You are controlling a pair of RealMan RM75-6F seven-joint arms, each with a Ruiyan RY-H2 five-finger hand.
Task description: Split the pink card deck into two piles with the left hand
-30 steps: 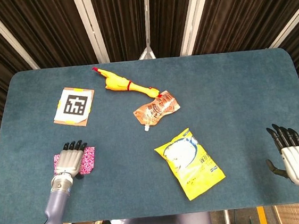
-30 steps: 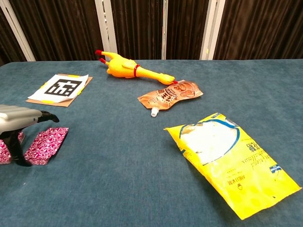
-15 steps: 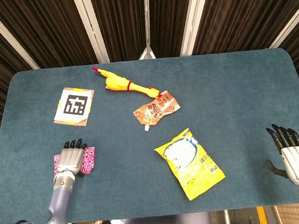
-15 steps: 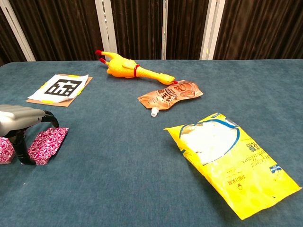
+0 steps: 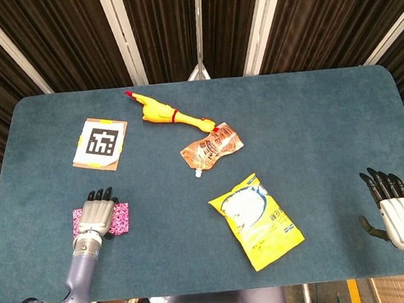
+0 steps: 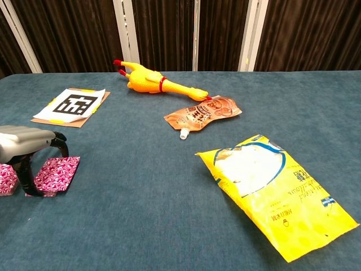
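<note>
Left hand (image 6: pixel 25 149) grasping pink card deck (image 6: pixel 53 175), fingers curled over it; right hand (image 5: pixel 396 210) released, fingers spread

From my seat, the blue felt-covered desk (image 5: pixel 316 132) offers open passage across its whole right half between the glossy yellow snack bag (image 5: pixel 257 221) and my right robot hand (image 5: pixel 394 207). A bare lane also runs between my left robot hand (image 5: pixel 95 216) and that bag. Farther back, the yellow rubber chicken toy (image 5: pixel 169 115) touches the orange spouted foil pouch (image 5: pixel 211 147), forming a barrier mid-desk. The black-and-white printed marker card (image 5: pixel 100 142) lies flat just beyond my left robot hand.
</note>
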